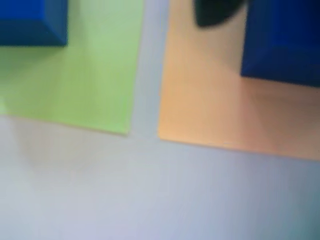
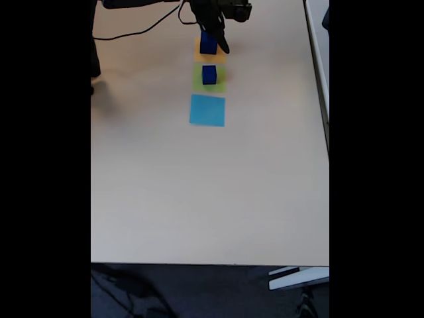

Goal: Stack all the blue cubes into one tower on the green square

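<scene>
- The pale surface [image 2: 199, 199] fills the fixed view.
- My black claw [image 2: 217, 41], top centre, straddles one dark blue solid cube [image 2: 209, 42] on the flat orange square [image 1: 210, 100]; I'm not clenched.
- Just below, another dark blue cube [image 2: 209, 74] sits on the flat yellow-green paper square [image 2: 209, 79].

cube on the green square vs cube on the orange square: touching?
Apart. The wrist view shows the blue cube on the green square and the blue cube on the orange square separated by bare paper and a strip of table; the fixed view agrees.
</scene>
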`<state>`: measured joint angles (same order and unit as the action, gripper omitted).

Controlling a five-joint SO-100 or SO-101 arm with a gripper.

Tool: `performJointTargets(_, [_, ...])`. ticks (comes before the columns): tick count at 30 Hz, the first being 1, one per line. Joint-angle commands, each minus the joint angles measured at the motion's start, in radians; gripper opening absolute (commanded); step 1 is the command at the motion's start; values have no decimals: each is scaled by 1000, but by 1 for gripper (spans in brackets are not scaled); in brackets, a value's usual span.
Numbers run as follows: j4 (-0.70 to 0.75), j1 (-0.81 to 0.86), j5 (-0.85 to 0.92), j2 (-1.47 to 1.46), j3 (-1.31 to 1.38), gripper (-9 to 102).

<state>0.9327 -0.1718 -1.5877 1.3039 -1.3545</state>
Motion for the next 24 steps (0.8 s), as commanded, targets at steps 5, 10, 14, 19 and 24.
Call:
performJointTargets(5, [-64, 40, 48, 138, -104, 28])
performJointTargets(10, [-141, 55, 64, 164, -210, 27])
performJointTargets(14, [-215, 69, 83, 175, -291, 27])
performJointTargets(19, [-276, 75, 101, 175, -354, 26])
performJointTargets(24, [-299, 87, 114, 172, -387, 25])
